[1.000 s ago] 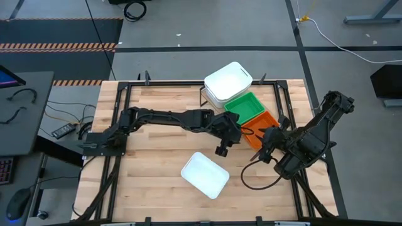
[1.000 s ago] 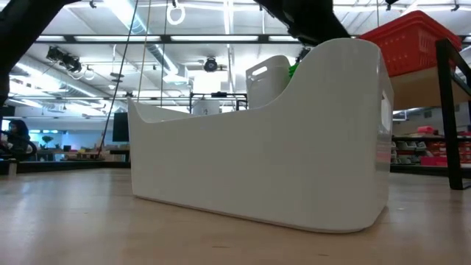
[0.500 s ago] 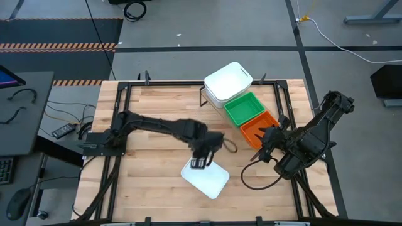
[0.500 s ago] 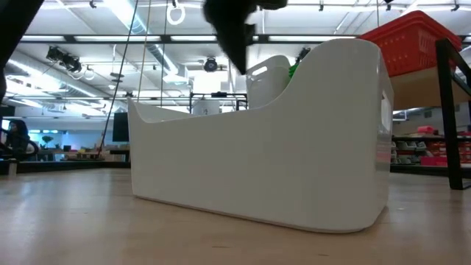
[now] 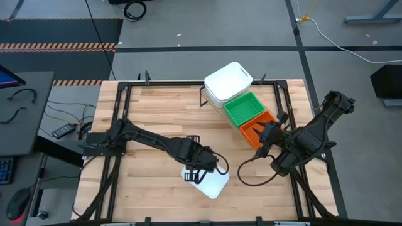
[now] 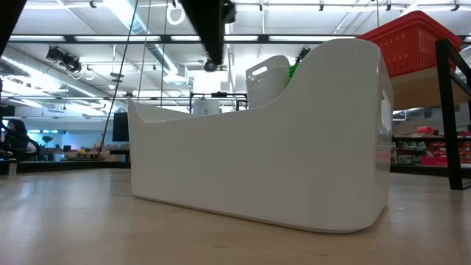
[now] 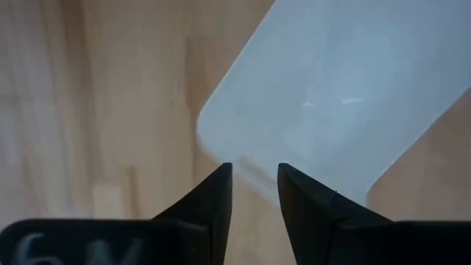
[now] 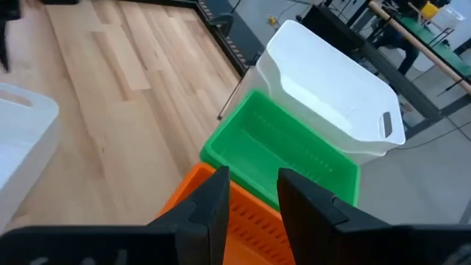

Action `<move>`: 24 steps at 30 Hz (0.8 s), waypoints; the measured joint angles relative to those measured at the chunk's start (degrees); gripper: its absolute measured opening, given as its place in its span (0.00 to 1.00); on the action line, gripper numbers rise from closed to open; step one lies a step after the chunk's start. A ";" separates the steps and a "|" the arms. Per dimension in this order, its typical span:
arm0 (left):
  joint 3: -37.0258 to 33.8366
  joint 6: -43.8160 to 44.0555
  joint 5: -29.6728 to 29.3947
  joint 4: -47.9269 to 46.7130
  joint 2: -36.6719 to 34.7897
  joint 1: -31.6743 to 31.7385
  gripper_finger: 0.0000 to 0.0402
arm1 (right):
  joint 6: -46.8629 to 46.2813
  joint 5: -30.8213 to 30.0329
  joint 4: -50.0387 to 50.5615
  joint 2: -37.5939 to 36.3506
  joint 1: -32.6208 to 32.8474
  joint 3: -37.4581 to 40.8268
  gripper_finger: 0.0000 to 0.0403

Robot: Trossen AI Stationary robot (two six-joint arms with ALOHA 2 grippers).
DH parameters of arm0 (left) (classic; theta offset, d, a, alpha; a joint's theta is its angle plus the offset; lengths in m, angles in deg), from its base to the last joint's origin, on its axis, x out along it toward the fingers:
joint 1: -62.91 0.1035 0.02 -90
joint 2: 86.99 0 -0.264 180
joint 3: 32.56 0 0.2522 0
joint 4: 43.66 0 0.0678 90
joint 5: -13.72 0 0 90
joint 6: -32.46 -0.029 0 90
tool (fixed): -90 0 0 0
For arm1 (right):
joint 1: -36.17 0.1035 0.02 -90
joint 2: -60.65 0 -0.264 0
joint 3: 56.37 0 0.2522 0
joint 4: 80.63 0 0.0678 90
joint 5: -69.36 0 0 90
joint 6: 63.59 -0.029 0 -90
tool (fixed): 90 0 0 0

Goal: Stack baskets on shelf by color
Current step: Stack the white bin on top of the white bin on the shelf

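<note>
One white basket (image 5: pixel 212 182) rests flat on the table near its front edge; it fills the low view (image 6: pixel 257 162). My left gripper (image 5: pixel 196 174) hangs open over this basket's left end, pointing down, its fingers clear of the rim (image 7: pixel 221 140). On the slanted shelf (image 6: pixel 425 79) at the far right sit stacked white baskets (image 5: pixel 228 81), a green basket (image 5: pixel 244 108) and an orange basket (image 5: pixel 259 127) in a row. My right gripper (image 5: pixel 265 134) is open just above the orange basket's near end (image 8: pixel 243 221).
Black frame rails (image 5: pixel 119 119) run along the table's sides and back. A black cable (image 5: pixel 248 179) loops in the air from my right arm's wrist. Bare tabletop (image 5: pixel 157 107) lies at the far left and middle.
My left gripper has swung from beside the shelf toward the table's near edge and somewhat left, tipping from slanted to pointing almost straight down, and now hangs over the white basket on the table. The basket has not moved.
</note>
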 joint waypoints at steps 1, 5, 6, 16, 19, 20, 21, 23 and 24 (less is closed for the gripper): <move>0.00 -1.06 0.19 1.59 0.00 -0.21 0.29 | 0.44 0.00 -0.02 0.00 -0.29 0.00 0.30; 0.00 0.51 1.18 8.52 0.25 -1.45 0.29 | 1.84 -0.04 -0.18 0.00 -1.13 0.00 0.30; 0.00 3.48 1.30 10.95 0.28 -1.63 0.29 | 2.21 -0.07 -0.17 0.00 -1.34 0.00 0.30; 0.03 14.18 0.31 27.02 1.63 -3.57 0.29 | 1.89 2.45 -0.24 -0.13 -2.08 -0.46 0.30; 0.02 16.03 -0.32 28.86 4.42 -3.97 0.29 | 0.58 5.06 -0.78 -0.17 -1.95 -0.81 0.30; 0.02 16.88 0.01 28.90 5.49 -3.94 0.29 | 0.22 5.65 -0.82 -0.17 -1.91 -0.81 0.30; 0.01 17.13 0.60 29.74 6.40 -3.87 0.29 | 0.10 6.05 -0.91 -0.19 -1.91 -0.81 0.30; 0.00 17.09 2.09 30.72 7.70 -3.88 0.29 | 0.10 6.95 -1.28 -0.20 -1.91 -0.81 0.30; -0.11 16.98 2.79 30.41 7.80 -3.88 0.29 | 0.10 6.96 -1.45 -0.20 -1.91 -0.81 0.30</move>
